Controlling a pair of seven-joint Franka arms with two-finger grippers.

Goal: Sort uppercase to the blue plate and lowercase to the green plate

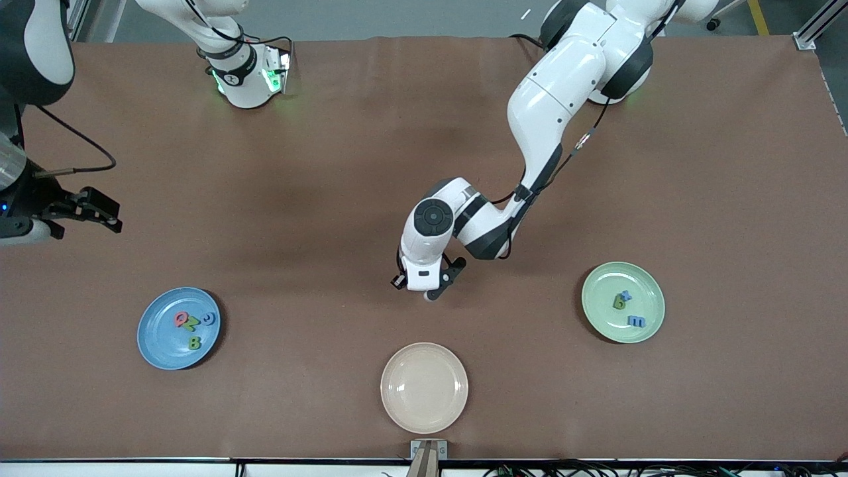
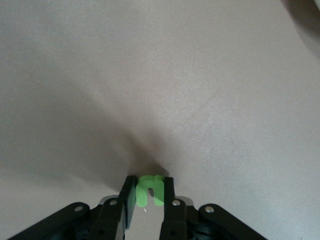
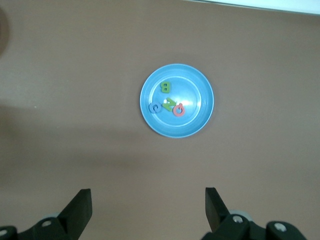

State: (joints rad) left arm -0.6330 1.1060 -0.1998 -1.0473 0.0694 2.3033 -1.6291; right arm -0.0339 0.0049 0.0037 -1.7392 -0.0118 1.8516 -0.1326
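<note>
Left arm stretched from its base out over the middle of the brown desk (image 1: 331, 165), elbow bent, wrist pointing straight down at bare desk farther from the front camera than the beige plate (image 1: 424, 387). Left gripper (image 2: 149, 192) low at the surface, jaws pinching a small green n/u letter (image 2: 150, 189) between them, the letter bright green, arch-shaped with two short legs, just at the desk. Right arm waiting at its own end of the desk, raised, right gripper (image 3: 148, 210) over bare desk near the blue plate (image 1: 151, 344), jaws spread wide with nothing between them. Blue plate round, medium blue, shallow-rimmed, toward the right arm's end; on it, close together, a pink-red Q (image 1: 182, 320), a green N/Z shape (image 1: 193, 324), a blue C-like ring (image 1: 209, 318) and a green B (image 1: 194, 342). Green plate (image 1: 599, 311) pale mint, toward the left arm's end; on it a green b (image 1: 619, 303) touching a blue x (image 1: 625, 295), and a blue m (image 1: 636, 321) lying just apart, nearer the front camera. Beige plate nearest the front camera, between the two coloured plates.
</note>
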